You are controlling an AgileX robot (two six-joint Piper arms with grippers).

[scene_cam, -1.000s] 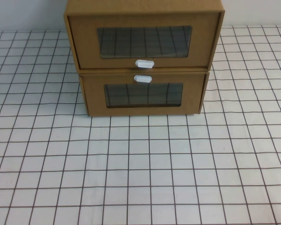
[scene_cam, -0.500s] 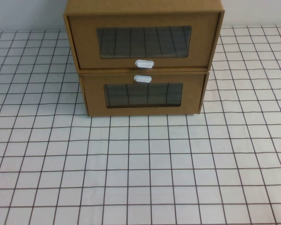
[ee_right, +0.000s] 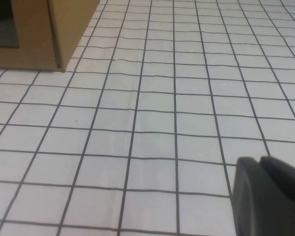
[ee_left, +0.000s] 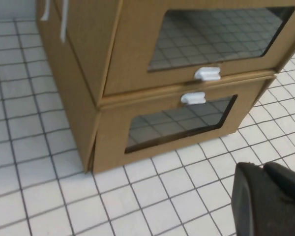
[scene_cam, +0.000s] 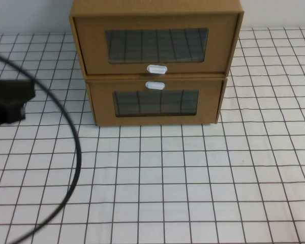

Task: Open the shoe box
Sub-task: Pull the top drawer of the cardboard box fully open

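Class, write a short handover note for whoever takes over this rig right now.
Left gripper: shut, empty, in the air to the left of the two stacked shoe boxes, apart from them.
Right gripper: shut, empty, low over the table off the boxes' right corner.
Both box fronts are closed, white handles untouched.
Done: nothing. Left: grip a handle and pull that front open.

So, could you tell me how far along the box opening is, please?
Nothing is done yet: both stacked shoe boxes are closed, their white handles untouched. In hand: the left hand, shut, hangs left of the boxes, facing them. The right hand, shut, sits over the table to their right. Left: pull a handle.
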